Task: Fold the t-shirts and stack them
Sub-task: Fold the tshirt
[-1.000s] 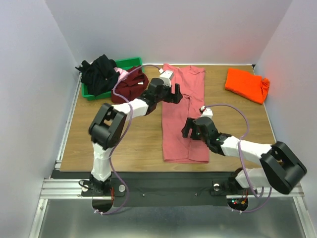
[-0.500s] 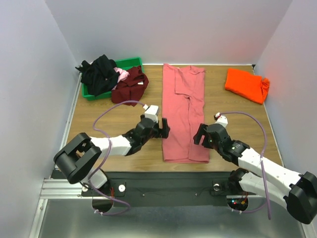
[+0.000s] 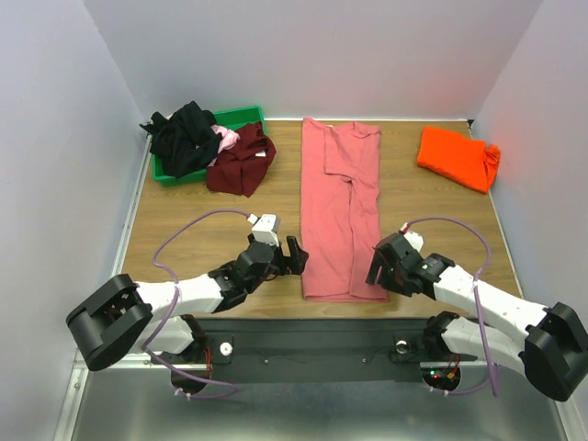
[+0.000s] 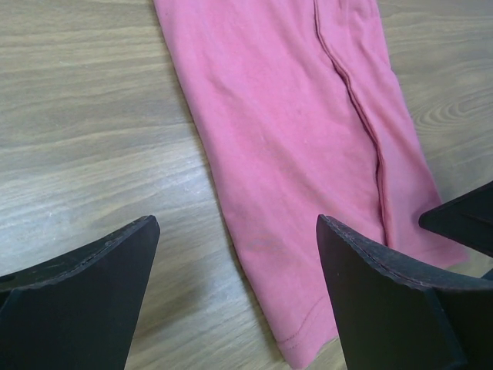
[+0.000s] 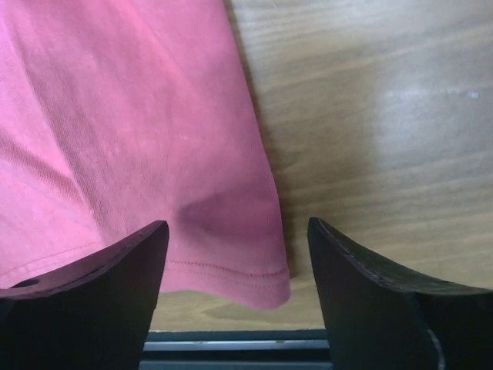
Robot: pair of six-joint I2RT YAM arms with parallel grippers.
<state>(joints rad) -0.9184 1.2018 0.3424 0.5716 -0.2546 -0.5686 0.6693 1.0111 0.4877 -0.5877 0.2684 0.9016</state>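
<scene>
A salmon-pink t-shirt [image 3: 340, 211], folded into a long strip, lies flat in the middle of the table [image 3: 211, 220]. My left gripper [image 3: 296, 257] hovers open at its near left hem corner; in the left wrist view the corner [image 4: 308, 339] sits between the dark fingers [image 4: 77, 301]. My right gripper [image 3: 377, 268] stands open over the near right hem corner [image 5: 266, 281], nothing pinched. A folded orange t-shirt [image 3: 457, 156] rests at the back right. Maroon [image 3: 241, 163], black [image 3: 184, 136] and light pink [image 3: 224, 138] t-shirts are heaped at the back left.
A green bin [image 3: 241, 117] stands at the back left under the heap of shirts. The table's near edge and a metal rail [image 5: 231, 339] run just below the pink hem. White walls close in three sides.
Both arms have drawn back toward the near edge. The left gripper came down from the shirt's upper part to its near left hem corner; the right one lowered to the near right corner.
</scene>
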